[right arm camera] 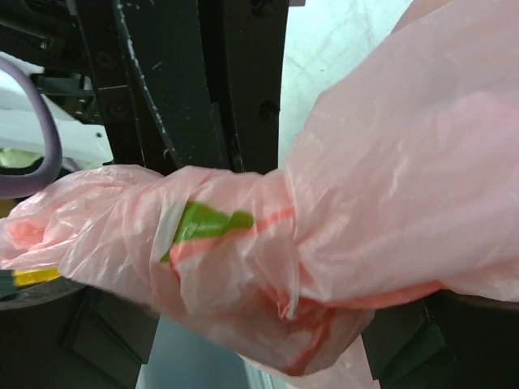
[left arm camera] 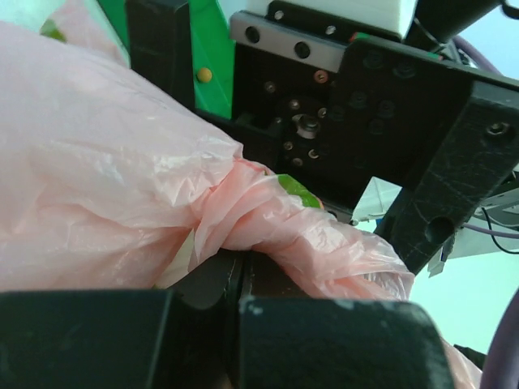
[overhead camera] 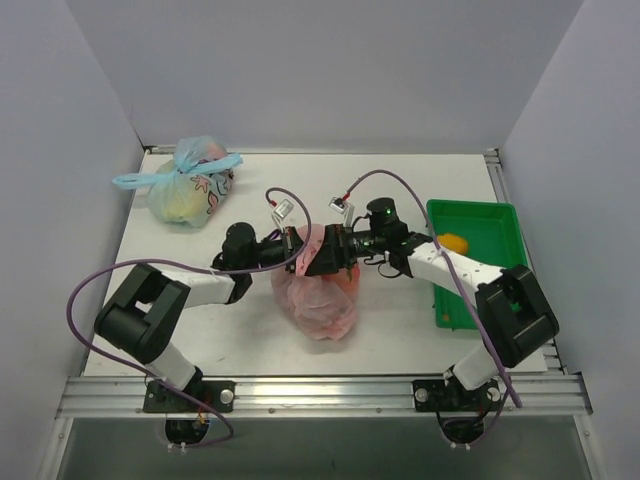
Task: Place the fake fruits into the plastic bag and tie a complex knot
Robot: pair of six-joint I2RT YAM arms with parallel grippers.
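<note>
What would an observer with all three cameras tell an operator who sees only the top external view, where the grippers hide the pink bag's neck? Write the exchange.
Operator: Is the neck twisted yet?
Observer: Not tightly; the left wrist view shows the plastic bag with its neck gathered into a loose bunch.
Operator: Does the left gripper have it?
Observer: Its fingers look closed, with pink film running down between them.
Operator: And the right?
Observer: The right wrist view shows the right gripper with fingers apart either side of the bundle; grip unclear.
</note>
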